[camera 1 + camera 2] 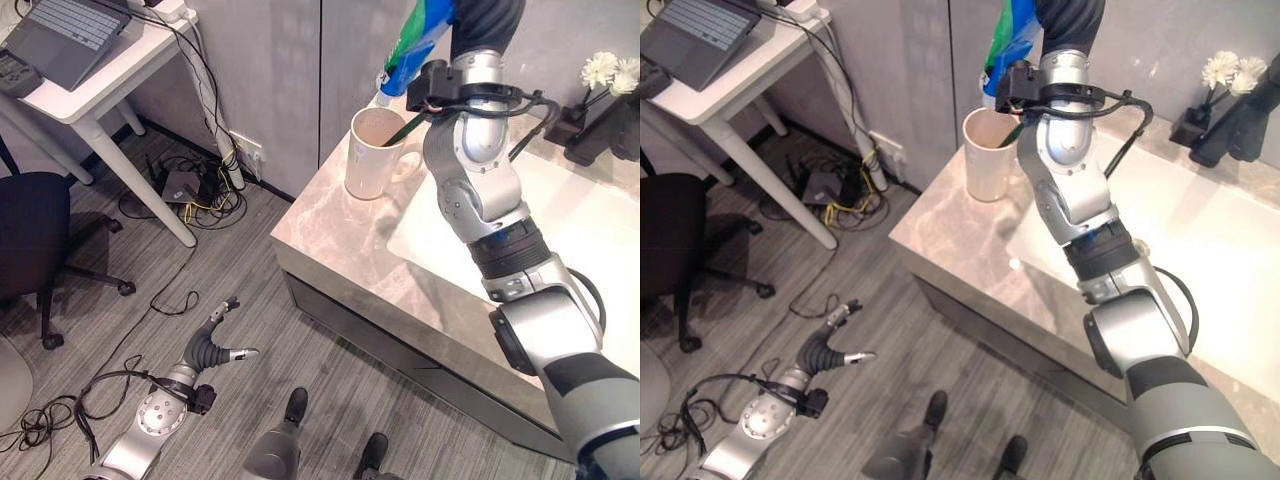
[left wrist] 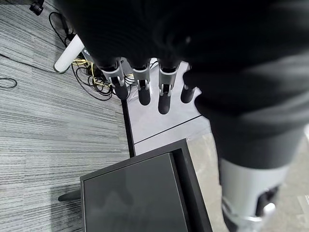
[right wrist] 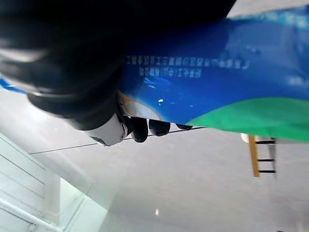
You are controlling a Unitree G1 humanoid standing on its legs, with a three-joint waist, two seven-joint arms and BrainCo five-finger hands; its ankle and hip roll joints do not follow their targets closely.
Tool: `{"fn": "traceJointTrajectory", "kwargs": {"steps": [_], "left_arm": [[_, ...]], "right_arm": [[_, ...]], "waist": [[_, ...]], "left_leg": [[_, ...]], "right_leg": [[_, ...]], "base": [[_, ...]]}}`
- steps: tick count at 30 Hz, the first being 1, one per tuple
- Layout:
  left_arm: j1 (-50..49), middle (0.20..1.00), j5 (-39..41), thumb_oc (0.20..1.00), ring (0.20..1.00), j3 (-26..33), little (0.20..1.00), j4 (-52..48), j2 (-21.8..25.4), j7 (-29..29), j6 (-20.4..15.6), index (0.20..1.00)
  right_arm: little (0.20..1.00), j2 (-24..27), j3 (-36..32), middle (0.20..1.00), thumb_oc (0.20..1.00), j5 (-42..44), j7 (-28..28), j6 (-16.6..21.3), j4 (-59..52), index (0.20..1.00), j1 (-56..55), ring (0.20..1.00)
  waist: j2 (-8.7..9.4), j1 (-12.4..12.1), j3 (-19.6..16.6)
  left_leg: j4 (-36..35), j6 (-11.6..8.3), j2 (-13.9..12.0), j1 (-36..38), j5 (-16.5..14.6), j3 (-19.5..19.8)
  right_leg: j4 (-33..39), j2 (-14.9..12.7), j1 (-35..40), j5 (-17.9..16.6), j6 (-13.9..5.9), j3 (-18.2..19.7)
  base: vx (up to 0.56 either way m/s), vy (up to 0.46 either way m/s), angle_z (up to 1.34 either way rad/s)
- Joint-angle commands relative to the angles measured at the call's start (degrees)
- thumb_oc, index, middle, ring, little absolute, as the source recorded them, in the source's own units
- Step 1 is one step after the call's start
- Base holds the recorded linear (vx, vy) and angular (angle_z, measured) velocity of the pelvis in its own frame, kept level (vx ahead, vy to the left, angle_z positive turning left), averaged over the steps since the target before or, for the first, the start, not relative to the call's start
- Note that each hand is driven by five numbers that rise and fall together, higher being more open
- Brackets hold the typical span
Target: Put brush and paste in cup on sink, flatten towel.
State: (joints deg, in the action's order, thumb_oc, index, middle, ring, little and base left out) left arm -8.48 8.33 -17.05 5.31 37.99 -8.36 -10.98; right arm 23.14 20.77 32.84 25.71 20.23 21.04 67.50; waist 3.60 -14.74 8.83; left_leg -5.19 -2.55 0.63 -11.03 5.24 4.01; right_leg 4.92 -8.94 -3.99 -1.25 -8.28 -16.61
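- The right hand [image 3: 72, 72] is wrapped round the blue-and-green toothpaste tube [image 1: 415, 45], holding it cap-down just above the cup [image 1: 372, 152], toward the rim's 12 o'clock.
- A dark brush [image 1: 406, 129] already leans inside the cup, I think; the arm partly hides it.
- To finish well, centre the cap over the mouth, lower it straight, and let go only once the tube is inside, clear of the brush.
- The cup stands on the sink counter [image 1: 330, 235], near its corner.
- The left hand [image 1: 212, 345] hangs at 7 o'clock, fingers relaxed, empty.
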Motion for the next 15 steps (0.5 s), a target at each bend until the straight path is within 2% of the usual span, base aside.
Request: {"fn": "traceJointTrajectory", "kwargs": {"steps": [1,7,15], "left_arm": [[-0.3,1.000,-2.6,1.000,1.000,1.2,1.000,-3.1,3.9,-0.6,-1.4,1.000],[-0.5,1.000,-4.1,1.000,1.000,1.7,1.000,-3.9,4.1,-0.4,-1.1,1.000],[-0.4,1.000,-4.4,1.000,1.000,0.8,1.000,-3.6,3.8,0.0,-0.7,1.000]], "right_arm": [[0.200,1.2,-0.8,0.200,0.200,-1.1,-1.1,2.3,-2.4,0.200,3.6,0.200],[0.200,0.8,-1.0,0.200,0.200,-2.2,-1.2,2.0,-3.7,0.200,1.6,0.200],[0.200,-1.3,-1.0,0.200,0.200,-2.0,-2.1,1.2,-2.1,0.200,-0.1,0.200]], "waist": [[3.75,0.0,-0.9],[4.10,0.2,-0.2],[4.13,0.1,-1.1]], "left_leg": [[0.2,-0.18,-0.6,-0.4,-1.5,-0.1],[0.2,-0.11,-0.6,-0.5,-1.6,-0.4],[0.2,0.02,-0.6,0.2,-2.0,-0.9]], "right_leg": [[0.1,-9.3,0.6,-7.2,-5.30,1.4],[0.1,-9.2,0.4,-7.4,-5.27,1.7],[0.1,-9.2,0.6,-7.6,-5.24,2.0]], "base": [[0.00,0.000,0.00],[0.00,0.000,0.00],[0.00,0.002,0.00]]}}
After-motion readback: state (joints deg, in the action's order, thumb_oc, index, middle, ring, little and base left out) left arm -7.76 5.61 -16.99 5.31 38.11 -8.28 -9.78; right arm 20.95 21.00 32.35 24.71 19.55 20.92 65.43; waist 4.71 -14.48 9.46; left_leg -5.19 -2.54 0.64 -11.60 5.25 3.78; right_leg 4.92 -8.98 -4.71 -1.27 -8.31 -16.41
